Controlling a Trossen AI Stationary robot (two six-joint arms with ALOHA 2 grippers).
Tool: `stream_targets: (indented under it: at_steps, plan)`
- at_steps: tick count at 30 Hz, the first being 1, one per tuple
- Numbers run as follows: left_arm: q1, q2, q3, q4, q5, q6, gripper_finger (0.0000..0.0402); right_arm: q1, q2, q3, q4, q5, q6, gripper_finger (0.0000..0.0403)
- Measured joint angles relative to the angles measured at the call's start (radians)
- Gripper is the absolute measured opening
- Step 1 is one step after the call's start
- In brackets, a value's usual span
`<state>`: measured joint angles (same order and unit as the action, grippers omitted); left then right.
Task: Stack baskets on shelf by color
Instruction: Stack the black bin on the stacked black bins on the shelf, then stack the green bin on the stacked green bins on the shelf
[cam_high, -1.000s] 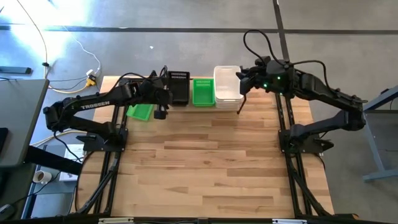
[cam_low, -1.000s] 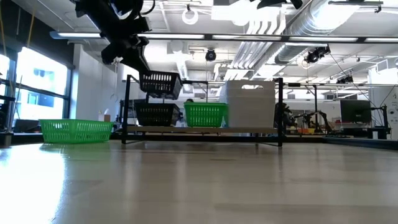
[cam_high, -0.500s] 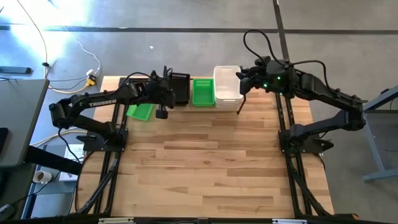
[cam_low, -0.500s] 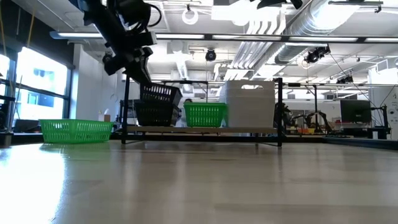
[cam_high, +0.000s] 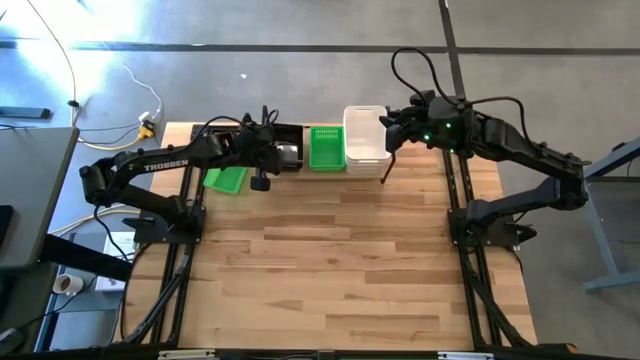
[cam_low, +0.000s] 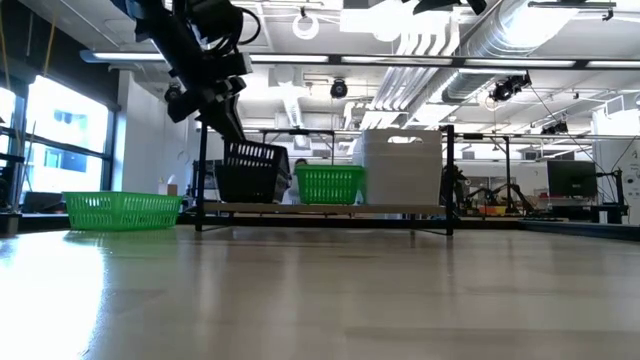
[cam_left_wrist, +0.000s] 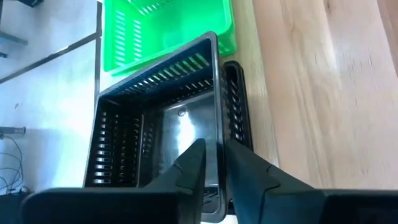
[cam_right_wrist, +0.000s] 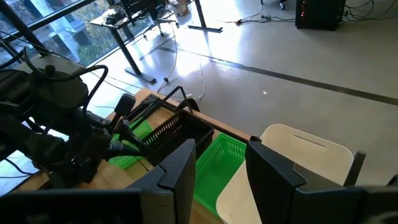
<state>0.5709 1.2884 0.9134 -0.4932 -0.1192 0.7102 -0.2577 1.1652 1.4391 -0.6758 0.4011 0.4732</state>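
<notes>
The left gripper (cam_left_wrist: 211, 163) is opening around one side wall of a black basket (cam_low: 248, 170) — tilted, mouth up, long axis running near to far — at the shelf's (cam_low: 320, 208) left end, over a second black basket (cam_left_wrist: 235, 102). The right gripper (cam_right_wrist: 217, 162) hangs parted and empty above the white baskets (cam_high: 366, 139).

This is a robotics lab in a big industrial hall. The low view shows an open ceiling with round silver ducts (cam_low: 560, 45), long strip lights (cam_low: 330, 58) and tall windows (cam_low: 65, 135), with desks and a monitor (cam_low: 572, 178) beyond the table's far edge. From above, the wooden table (cam_high: 330, 270) stands on a grey concrete floor (cam_high: 250, 80) with loose cables (cam_high: 130, 85).
</notes>
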Motion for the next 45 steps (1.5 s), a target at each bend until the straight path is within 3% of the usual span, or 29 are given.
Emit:
stream_targets:
  at_steps: [8, 13, 20, 26, 33, 38, 45]
  plan:
    - [-0.003, 0.000, 0.004, -0.004, 0.007, -0.096, 0.0106, 0.000, 0.000, 0.000, 0.000, 0.000, 0.000, 0.0126]
    - [-0.003, 0.000, 0.068, -0.040, 0.008, -0.183, 0.0132, 0.000, 0.000, 0.000, 0.000, 0.000, 0.000, 0.0126]
    - [-0.003, -0.003, 0.248, -0.203, -0.006, -0.285, 0.0131, 0.000, 0.000, 0.000, 0.000, 0.000, -0.001, 0.0126]
    - [0.010, -0.035, 0.366, -0.352, -0.106, -0.402, 0.0127, 0.000, 0.000, 0.000, 0.000, -0.010, -0.045, 0.0126]
    - [0.146, -0.093, 0.376, -0.519, -0.102, -0.567, 0.0127, -0.031, 0.000, 0.000, -0.001, -0.061, -0.090, 0.0126]
    - [0.277, -0.096, 0.376, -0.585, -0.098, -0.587, 0.0127, -0.075, 0.000, 0.000, -0.009, -0.117, -0.117, 0.0126]
    - [0.445, -0.096, 0.376, -0.624, 0.004, -0.647, 0.0127, -0.132, 0.000, 0.000, -0.064, -0.190, -0.135, 0.0126]
